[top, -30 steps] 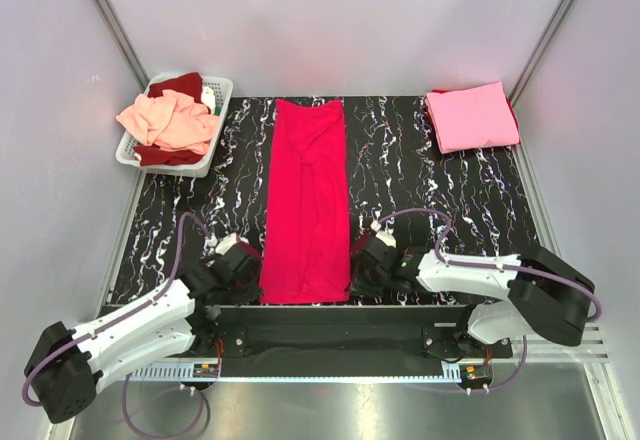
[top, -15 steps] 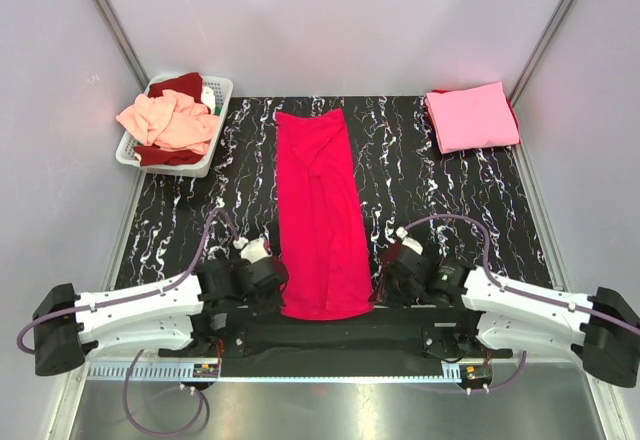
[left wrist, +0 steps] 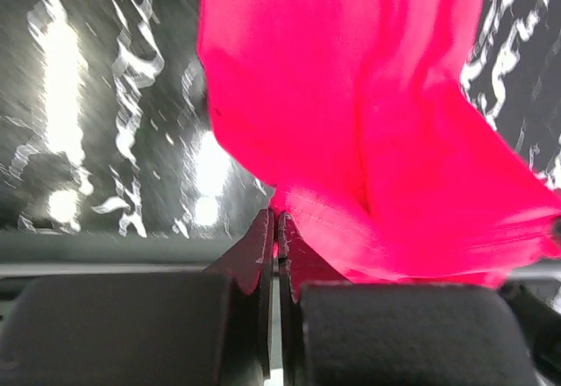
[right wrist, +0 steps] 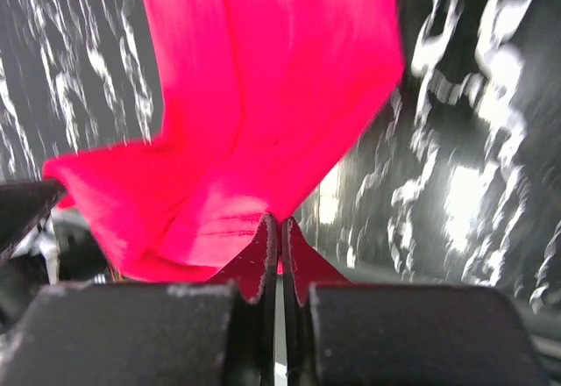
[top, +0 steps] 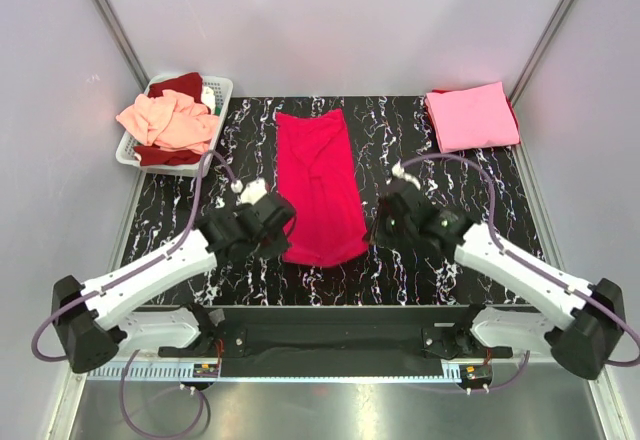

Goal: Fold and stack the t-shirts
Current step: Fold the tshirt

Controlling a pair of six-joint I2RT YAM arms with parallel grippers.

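The crimson-red t-shirt, folded into a long strip, lies down the middle of the black marbled table, its near end lifted. My left gripper is shut on the near left corner of that shirt. My right gripper is shut on the near right corner. Both hold the hem above the table. A folded light pink t-shirt lies at the far right on a red one. A peach t-shirt and a dark maroon one lie in the basket.
The white slotted basket stands at the far left corner of the table. Grey walls close in on the left, right and back. The metal front rail runs below the arm bases.
Both grippers have lifted the red shirt's near end from the front edge and carried it toward the far side; the visible strip is shorter now.
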